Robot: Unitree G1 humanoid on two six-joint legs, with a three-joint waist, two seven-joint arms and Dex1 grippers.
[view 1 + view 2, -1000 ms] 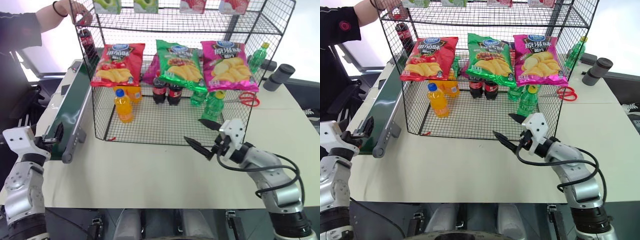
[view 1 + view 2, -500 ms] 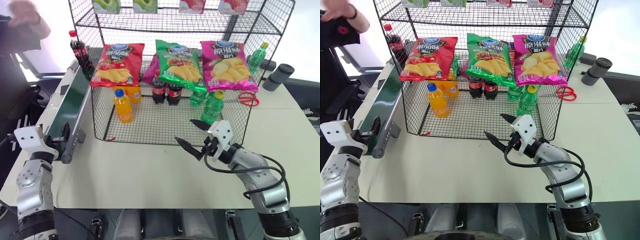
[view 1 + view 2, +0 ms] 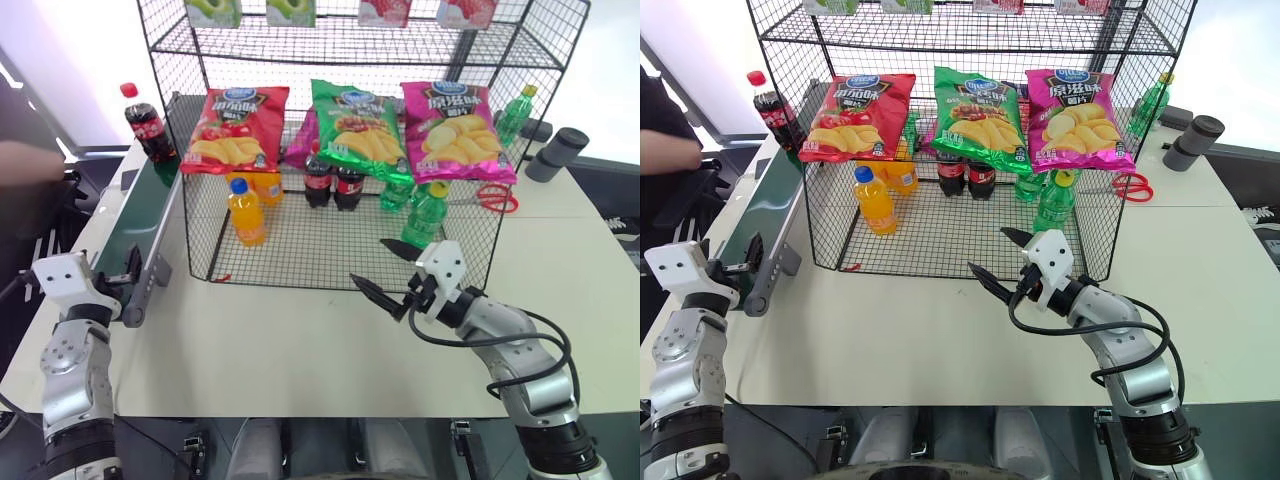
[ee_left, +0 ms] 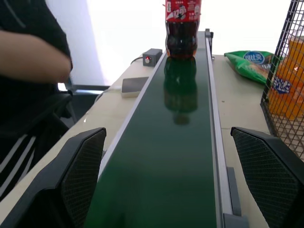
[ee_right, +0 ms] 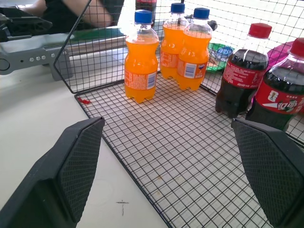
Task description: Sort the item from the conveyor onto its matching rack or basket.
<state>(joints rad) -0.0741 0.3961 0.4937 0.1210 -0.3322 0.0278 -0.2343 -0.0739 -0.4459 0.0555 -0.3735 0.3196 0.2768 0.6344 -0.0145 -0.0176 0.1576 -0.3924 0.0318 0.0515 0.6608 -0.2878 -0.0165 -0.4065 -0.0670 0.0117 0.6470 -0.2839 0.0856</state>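
The item, a small cola bottle (image 3: 146, 122) with a red cap and label, stands upright at the far end of the conveyor (image 3: 140, 215), also seen in the left wrist view as the cola bottle (image 4: 183, 28). My left gripper (image 3: 125, 272) hovers open at the belt's near end, far from the bottle, its fingers (image 4: 80, 175) spread wide. The black mesh rack (image 3: 300, 262) stands right of the belt. My right gripper (image 3: 372, 262) is open and empty in front of the rack's floor tray (image 5: 180, 156).
Orange bottles (image 3: 247, 210), two cola bottles (image 3: 335, 185) and green bottles (image 3: 428, 212) stand in the rack behind hung chip bags (image 3: 360, 125). Red scissors (image 3: 495, 198) and a dark cylinder (image 3: 560, 152) lie at right. A person's arm (image 3: 30, 160) is left of the belt.
The person set the cola bottle on the belt's far end and drew the hand away to the left. The bottle has since ridden a little toward me.
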